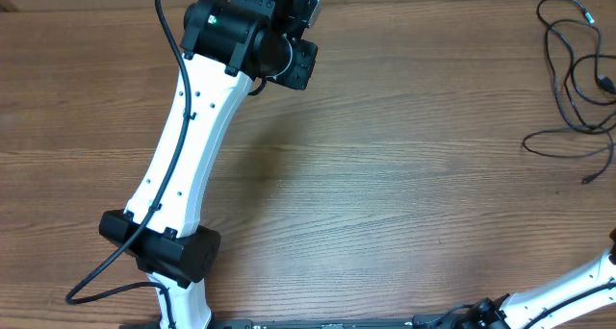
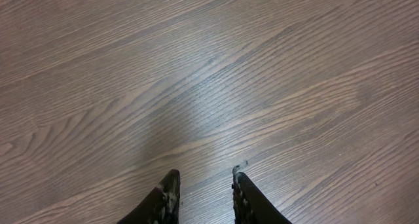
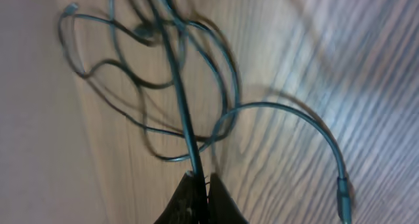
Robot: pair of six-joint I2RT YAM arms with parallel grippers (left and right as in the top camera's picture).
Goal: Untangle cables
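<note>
Right wrist: your right gripper (image 3: 201, 185) pinches one strand of the cables (image 3: 178, 93), likely to pull it free. Your left gripper (image 2: 203, 185) hangs open, empty.

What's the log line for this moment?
left gripper: open, above bare table | right gripper: shut on one strand of cables | cables: loops crossing on table

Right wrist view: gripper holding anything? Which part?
Yes. The right gripper is shut on one cable, which runs taut up to the tangle. Whether the hold is at an end or mid-length cannot be told. The left gripper is open and empty.
</note>
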